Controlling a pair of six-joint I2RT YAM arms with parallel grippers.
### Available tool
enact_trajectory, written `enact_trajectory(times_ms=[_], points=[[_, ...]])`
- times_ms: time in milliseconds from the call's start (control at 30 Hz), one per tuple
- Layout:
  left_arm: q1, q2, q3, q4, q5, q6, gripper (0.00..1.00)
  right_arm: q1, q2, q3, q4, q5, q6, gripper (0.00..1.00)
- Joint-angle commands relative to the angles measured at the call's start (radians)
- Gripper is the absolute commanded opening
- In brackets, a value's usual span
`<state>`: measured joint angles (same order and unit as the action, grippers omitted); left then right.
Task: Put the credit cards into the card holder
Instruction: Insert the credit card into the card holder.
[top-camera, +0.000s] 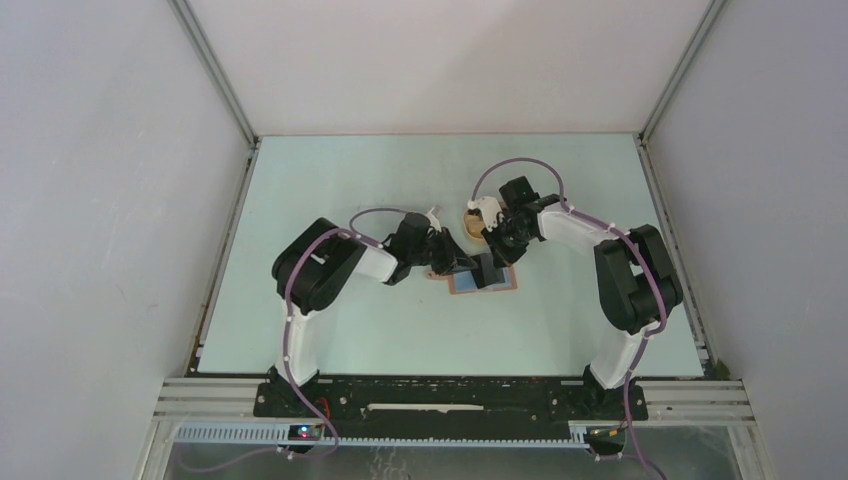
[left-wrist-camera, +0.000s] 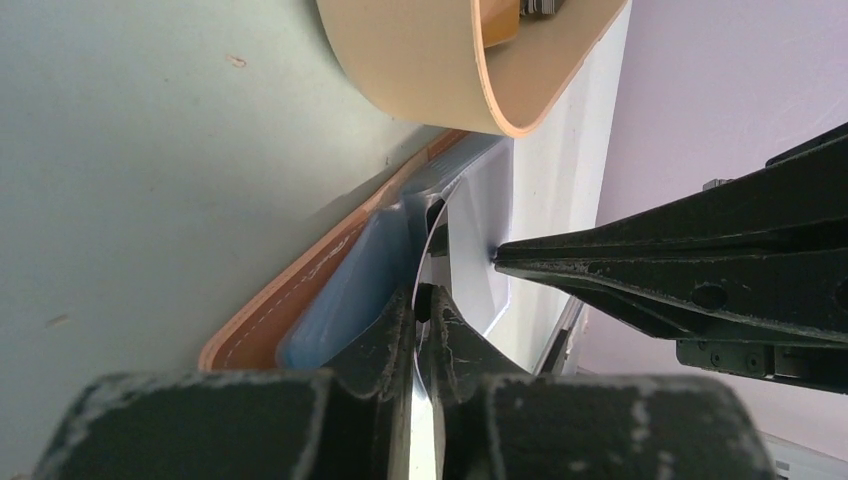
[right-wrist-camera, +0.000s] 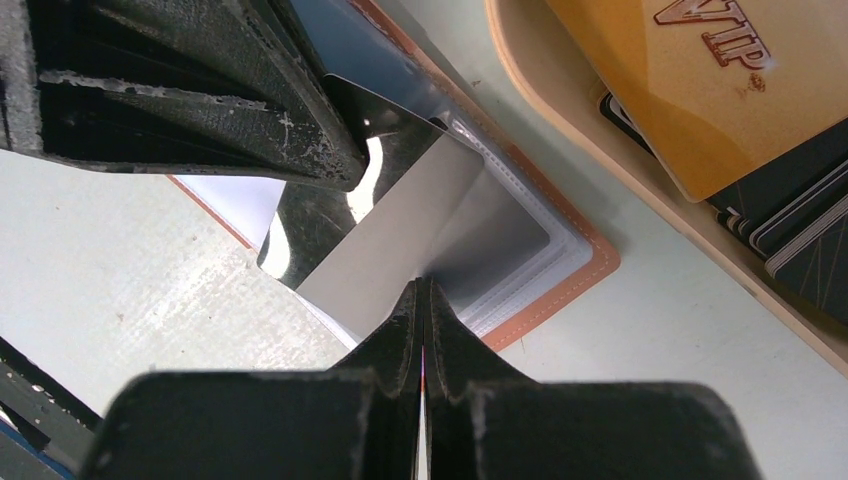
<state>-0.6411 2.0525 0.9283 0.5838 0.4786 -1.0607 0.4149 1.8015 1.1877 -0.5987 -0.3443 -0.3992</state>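
While your left claw (left-wrist-camera: 424, 300) grips a grey card (right-wrist-camera: 400, 235) by its edge over the open holder (right-wrist-camera: 560, 285) on the desk (top-camera: 350, 330) beside the tray (left-wrist-camera: 420, 60), your right claw (right-wrist-camera: 422, 288) is clenched tight, tips against the holder's pocket, and an orange card (right-wrist-camera: 700, 80) lies in the tray.

The black left claw (left-wrist-camera: 425, 300) and black right claw (right-wrist-camera: 422, 290) crowded tip to tip over the open reddish-brown leather card holder (right-wrist-camera: 585, 270), a grey card (right-wrist-camera: 400, 240) between them. The beige oval tray (left-wrist-camera: 410, 60) blocked just behind. The pale green surface (top-camera: 350, 330) lay open on either side.
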Motion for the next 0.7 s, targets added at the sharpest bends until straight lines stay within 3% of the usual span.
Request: enact_trajectory(times_ms=[0,667], points=[[-0.020,0.050,0.037,-0.109,0.023,0.054,0.12,0.010,-0.029,0.026,-0.020,0.005,-0.009,0.00],[-0.013,0.071,0.048,-0.078,0.040,0.062,0.24,0.033,-0.173,-0.020,0.006,-0.167,-0.110,0.04]])
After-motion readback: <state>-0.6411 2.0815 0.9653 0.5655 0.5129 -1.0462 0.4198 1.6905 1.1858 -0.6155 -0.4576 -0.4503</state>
